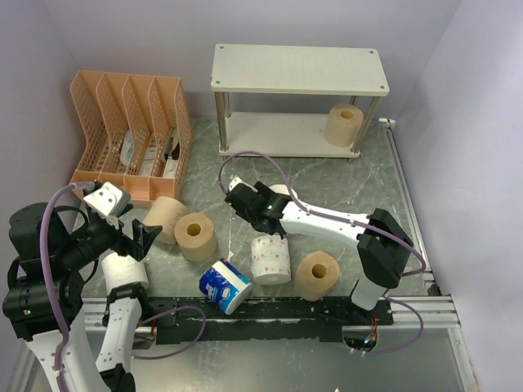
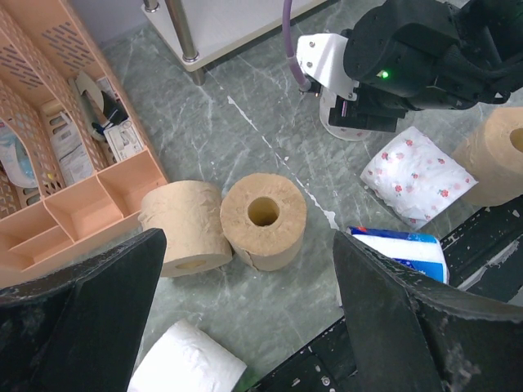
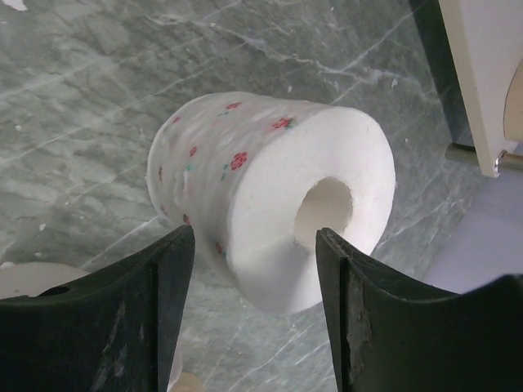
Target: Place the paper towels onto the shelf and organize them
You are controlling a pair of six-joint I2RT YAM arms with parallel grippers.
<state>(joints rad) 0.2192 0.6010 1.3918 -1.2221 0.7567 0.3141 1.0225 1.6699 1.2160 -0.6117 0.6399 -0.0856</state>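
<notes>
Blue-white wrapped roll (image 1: 224,286): lower centre, print too small to read.
Floral roll (image 3: 245,180): red flower print.
Right gripper (image 3: 249,237): half-spread at floral roll, contact unclear.
Left gripper (image 2: 245,245): wide, empty.

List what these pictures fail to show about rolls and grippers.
Right wrist view: unclear whether the black fingers of the right gripper press the white rose-printed paper roll.
Top view: the right arm hides most of that roll.
Left wrist view: a finger of the left gripper covers part of the blue-white wrapped roll.
</notes>
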